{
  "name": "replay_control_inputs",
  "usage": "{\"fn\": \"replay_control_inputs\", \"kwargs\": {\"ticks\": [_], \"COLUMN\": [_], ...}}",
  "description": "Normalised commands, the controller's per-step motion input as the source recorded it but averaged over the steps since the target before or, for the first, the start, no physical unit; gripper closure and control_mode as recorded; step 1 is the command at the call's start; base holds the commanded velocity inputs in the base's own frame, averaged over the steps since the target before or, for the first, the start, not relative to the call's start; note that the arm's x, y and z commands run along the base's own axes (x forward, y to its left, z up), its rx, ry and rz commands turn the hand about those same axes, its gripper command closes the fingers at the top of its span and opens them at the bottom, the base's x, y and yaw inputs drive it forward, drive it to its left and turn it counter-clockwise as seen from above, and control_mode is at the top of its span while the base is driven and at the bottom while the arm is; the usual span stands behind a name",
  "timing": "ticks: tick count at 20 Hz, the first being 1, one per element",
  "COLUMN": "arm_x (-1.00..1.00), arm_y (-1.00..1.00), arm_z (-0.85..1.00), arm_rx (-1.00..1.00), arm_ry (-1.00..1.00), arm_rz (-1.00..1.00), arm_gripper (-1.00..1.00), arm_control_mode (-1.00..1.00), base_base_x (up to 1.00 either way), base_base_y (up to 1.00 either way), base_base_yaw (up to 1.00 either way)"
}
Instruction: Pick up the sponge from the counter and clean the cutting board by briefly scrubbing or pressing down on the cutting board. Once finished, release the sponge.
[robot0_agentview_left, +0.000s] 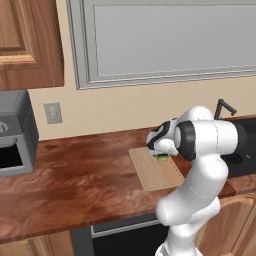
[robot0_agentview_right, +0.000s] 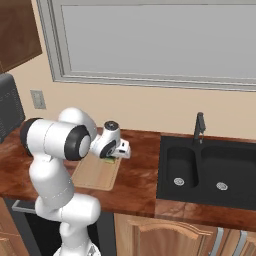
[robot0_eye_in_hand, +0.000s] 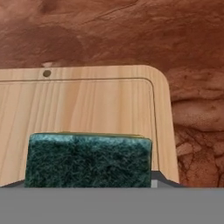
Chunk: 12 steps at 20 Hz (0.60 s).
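one end effector (robot0_agentview_right: 119, 156) clamped on sponge (robot0_eye_in_hand: 87, 159) over cutting board (robot0_eye_in_hand: 87, 105), sink (robot0_agentview_right: 207, 172) well apart, toaster oven (robot0_agentview_left: 15, 132) far left

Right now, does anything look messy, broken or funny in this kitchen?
Nothing stands out. The gripper is shut on the sponge over the cutting board, which lies flat on the counter. No spill or damage shows on the board or the wood around it.
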Motion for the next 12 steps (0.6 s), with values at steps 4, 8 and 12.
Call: {"fn": "replay_control_inputs", "kwargs": {"ticks": [4, 8, 12], "arm_x": [0.02, 0.05, 0.05], "arm_y": [0.03, 0.27, 0.44], "arm_z": [0.23, 0.04, -0.12], "arm_rx": [0.00, 0.00, 0.00], "arm_ry": [-0.11, -0.03, 0.00], "arm_rz": [0.00, 0.00, 0.00], "arm_gripper": [1.00, 1.00, 1.00], "arm_control_mode": [-1.00, -1.00, -1.00], "base_base_x": [0.00, 0.00, 0.00], "base_base_y": [0.00, 0.00, 0.00], "base_base_yaw": [0.00, 0.00, 0.00]}}
